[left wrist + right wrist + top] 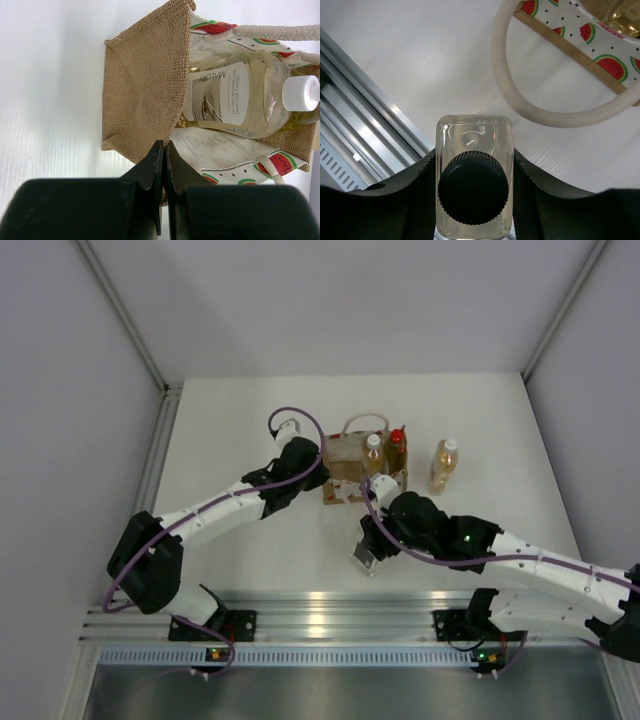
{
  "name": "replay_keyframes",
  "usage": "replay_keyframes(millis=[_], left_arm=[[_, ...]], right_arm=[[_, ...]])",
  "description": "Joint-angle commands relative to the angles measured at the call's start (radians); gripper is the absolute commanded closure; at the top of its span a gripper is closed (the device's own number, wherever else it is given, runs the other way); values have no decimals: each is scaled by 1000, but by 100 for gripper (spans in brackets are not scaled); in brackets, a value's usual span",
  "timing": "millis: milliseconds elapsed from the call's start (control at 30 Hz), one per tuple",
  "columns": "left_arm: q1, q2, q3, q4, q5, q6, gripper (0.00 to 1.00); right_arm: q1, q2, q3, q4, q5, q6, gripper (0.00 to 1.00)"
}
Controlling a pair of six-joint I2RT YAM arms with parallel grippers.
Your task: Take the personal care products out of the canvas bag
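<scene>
The canvas bag (pixel 345 480) stands at mid-table; in the left wrist view it shows as brown burlap (pixel 145 95) with a watermelon-print lining. An amber bottle with a white cap (pixel 373 452) and a yellow bottle with a red cap (pixel 397 447) stick up out of it. The amber one fills the bag's mouth in the left wrist view (pixel 235 95). A second amber bottle (pixel 444 465) stands on the table right of the bag. My left gripper (pixel 165 150) is shut on the bag's left edge. My right gripper (pixel 474 170) is shut on the clear squarish bottle with a dark cap (pixel 474 187), in front of the bag (pixel 364 557).
The bag's white rope handle (pixel 520 95) loops over the table just ahead of the held bottle. The metal rail (pixel 320 615) runs along the table's near edge, close behind my right gripper. White walls enclose the table on three sides.
</scene>
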Motion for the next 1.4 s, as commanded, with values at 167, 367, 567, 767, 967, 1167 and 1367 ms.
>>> replay_keyframes(millis=[167, 367, 567, 767, 967, 1167, 1367], left_arm=[[-4, -5, 5, -34, 21, -7, 100], [-4, -11, 0, -33, 22, -8, 100], [-4, -11, -1, -33, 21, -10, 100], [-4, -14, -1, -31, 19, -11, 100], [-4, -13, -3, -31, 19, -10, 100], [-4, -17, -3, -33, 17, -11, 100], [-4, -19, -3, -31, 17, -13, 100]], right_arm=[[96, 1, -71, 357, 137, 15, 100], [102, 45, -93, 360, 127, 48, 98], [107, 48, -90, 357, 132, 61, 47], [108, 35, -36, 321, 112, 47, 36], [110, 7, 22, 274, 106, 31, 34], [82, 17, 149, 177, 236, 70, 35], [-74, 126, 258, 97, 273, 107, 36]])
